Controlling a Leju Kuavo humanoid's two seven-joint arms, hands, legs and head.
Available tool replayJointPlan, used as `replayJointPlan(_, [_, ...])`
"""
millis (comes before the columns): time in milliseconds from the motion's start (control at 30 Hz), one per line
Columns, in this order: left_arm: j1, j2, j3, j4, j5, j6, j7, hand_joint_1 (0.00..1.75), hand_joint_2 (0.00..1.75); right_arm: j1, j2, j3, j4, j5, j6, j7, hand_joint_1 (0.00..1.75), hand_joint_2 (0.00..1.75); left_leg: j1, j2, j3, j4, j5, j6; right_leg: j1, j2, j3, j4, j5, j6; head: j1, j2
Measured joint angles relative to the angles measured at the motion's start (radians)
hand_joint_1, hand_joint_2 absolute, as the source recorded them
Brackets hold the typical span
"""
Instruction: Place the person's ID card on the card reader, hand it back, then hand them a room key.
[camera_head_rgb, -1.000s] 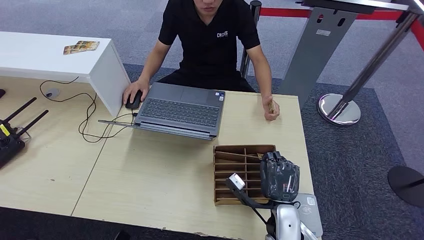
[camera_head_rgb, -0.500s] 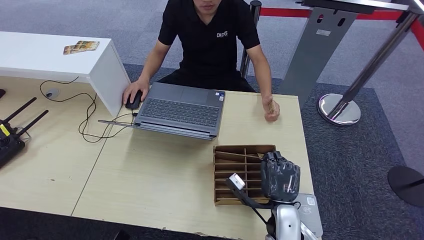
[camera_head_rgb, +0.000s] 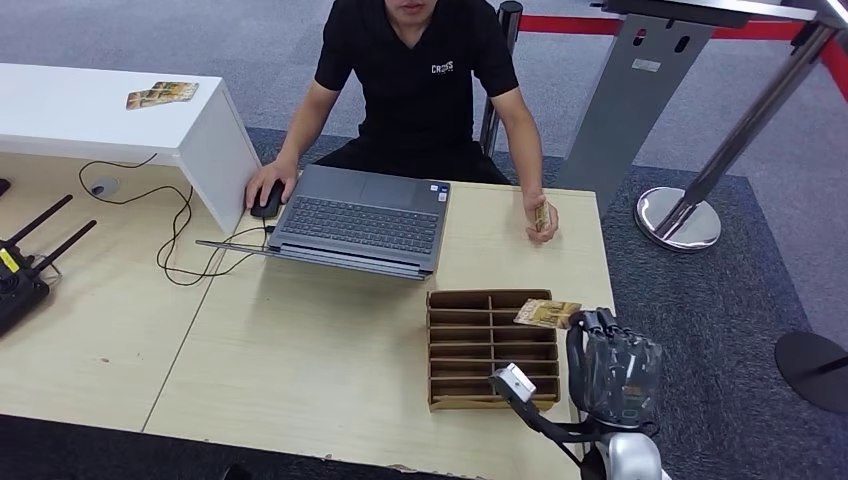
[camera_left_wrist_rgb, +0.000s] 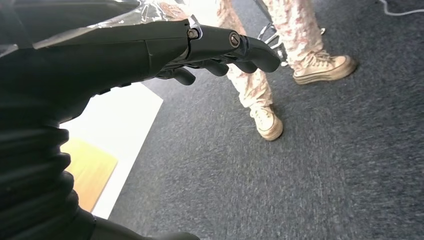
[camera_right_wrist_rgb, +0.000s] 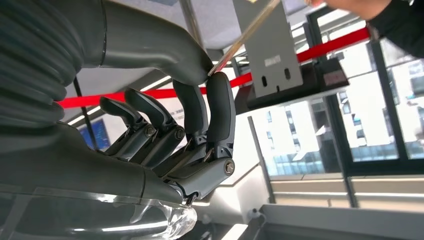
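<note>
We've got a key card (camera_head_rgb: 547, 313) pinched in our right hand (camera_head_rgb: 612, 366) by the box (camera_head_rgb: 490, 345) at the surface's right edge, left hand (camera_left_wrist_rgb: 150, 47) slack and empty, handover seemingly left.

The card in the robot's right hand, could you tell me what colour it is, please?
The card pinched by the right hand is golden-tan with a mottled print; the head view shows it best.

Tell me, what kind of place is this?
Probably a mock hotel or office check-in desk. A person sits at a laptop on a wooden table, a slotted card box stands nearby, and a red barrier belt runs behind.
</note>
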Motion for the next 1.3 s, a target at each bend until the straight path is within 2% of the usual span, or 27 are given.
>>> replayJointPlan(133, [0.002, -0.007, 0.026, 0.000, -0.015, 0.000, 0.008, 0.00, 1.75, 0.049, -0.008, -0.054, -0.079, 0.000, 0.000, -0.050, 1.75, 1.75, 0.000, 0.000, 0.000, 0.000, 0.000, 0.000, 0.000, 0.000, 0.000, 0.000, 0.000, 0.000, 0.000, 0.000])
replayJointPlan(300, [0.003, -0.019, 0.059, 0.000, -0.052, 0.000, 0.017, 0.00, 1.75, 0.118, 0.011, -0.132, -0.177, 0.000, 0.000, -0.106, 1.75, 1.75, 0.000, 0.000, 0.000, 0.000, 0.000, 0.000, 0.000, 0.000, 0.000, 0.000, 0.000, 0.000, 0.000, 0.000])
replayJointPlan(600, [0.001, -0.041, 0.114, 0.000, -0.082, 0.000, 0.015, 0.00, 1.75, 0.176, 0.057, -0.210, -0.277, 0.000, 0.001, -0.058, 1.75, 1.75, 0.000, 0.000, 0.000, 0.000, 0.000, 0.000, 0.000, 0.000, 0.001, 0.000, 0.000, 0.000, 0.000, 0.000])
replayJointPlan(933, [-0.007, -0.048, 0.123, 0.000, -0.066, 0.000, -0.008, 0.00, 1.75, 0.083, 0.087, -0.134, -0.274, 0.000, 0.002, 0.017, 1.75, 1.75, 0.000, 0.000, 0.000, 0.000, 0.000, 0.000, 0.000, 0.000, 0.001, 0.001, 0.000, 0.000, 0.000, 0.000])
replayJointPlan(1300, [-0.013, -0.048, 0.122, 0.000, -0.042, 0.000, -0.018, 0.00, 1.75, -0.014, 0.102, -0.007, -0.239, 0.000, 0.003, 0.035, 1.75, 1.75, 0.000, 0.000, 0.000, 0.000, 0.000, 0.000, 0.000, 0.000, 0.001, 0.001, 0.000, 0.000, 0.000, 0.000])
